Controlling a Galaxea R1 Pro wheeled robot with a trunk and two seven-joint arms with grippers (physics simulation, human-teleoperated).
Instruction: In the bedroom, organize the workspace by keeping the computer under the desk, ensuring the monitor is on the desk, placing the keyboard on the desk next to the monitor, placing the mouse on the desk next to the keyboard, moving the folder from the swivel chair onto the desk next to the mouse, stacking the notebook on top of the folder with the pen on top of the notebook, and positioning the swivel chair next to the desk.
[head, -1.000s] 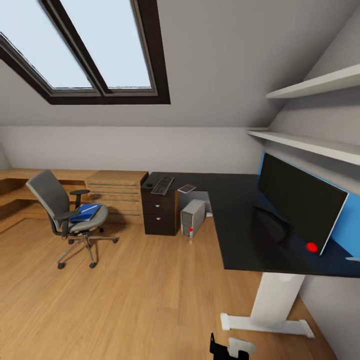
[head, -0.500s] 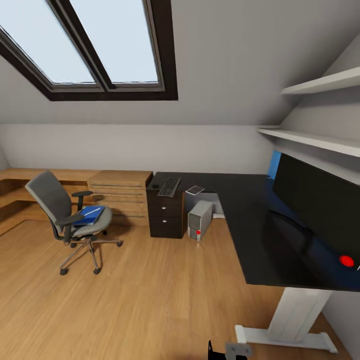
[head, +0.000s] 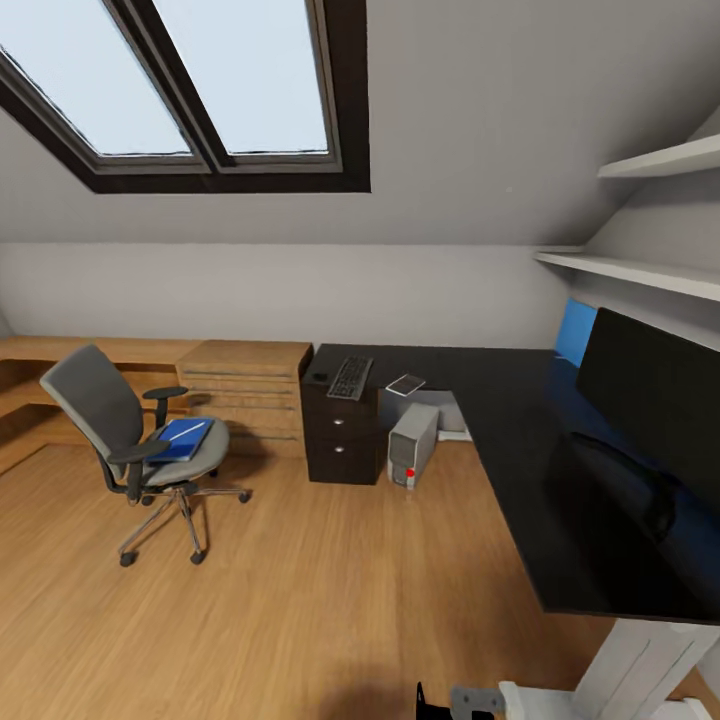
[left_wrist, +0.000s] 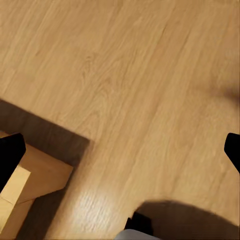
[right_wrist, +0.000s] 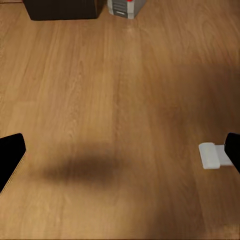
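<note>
head view: the swivel chair (head: 135, 445) stands on the wooden floor (head: 300, 600), apart from the desk (head: 530, 450). the folder (head: 178, 441) lies on its seat with the pen (head: 187, 429) on top. the keyboard (head: 351, 377) and the mouse (head: 319, 377) lie on the far end of the desk, the mouse just beside the keyboard. the monitor (head: 655, 385) stands on the nearer part of the desktop. the computer (head: 413, 444) sits on the floor under the desk beside the dark drawers (head: 342, 435).

left wrist view: the left gripper (left_wrist: 120, 150) has its fingers (left_wrist: 10, 155) spread wide, nothing between them but floor, with a light wooden corner (left_wrist: 30, 185) near one finger.

right wrist view: the right gripper (right_wrist: 120, 155) is spread wide too, over bare floor. the computer (right_wrist: 124, 7) and drawers (right_wrist: 60, 9) lie well beyond the fingertips; the desk's white foot (right_wrist: 214, 155) is just beside one finger.
</note>
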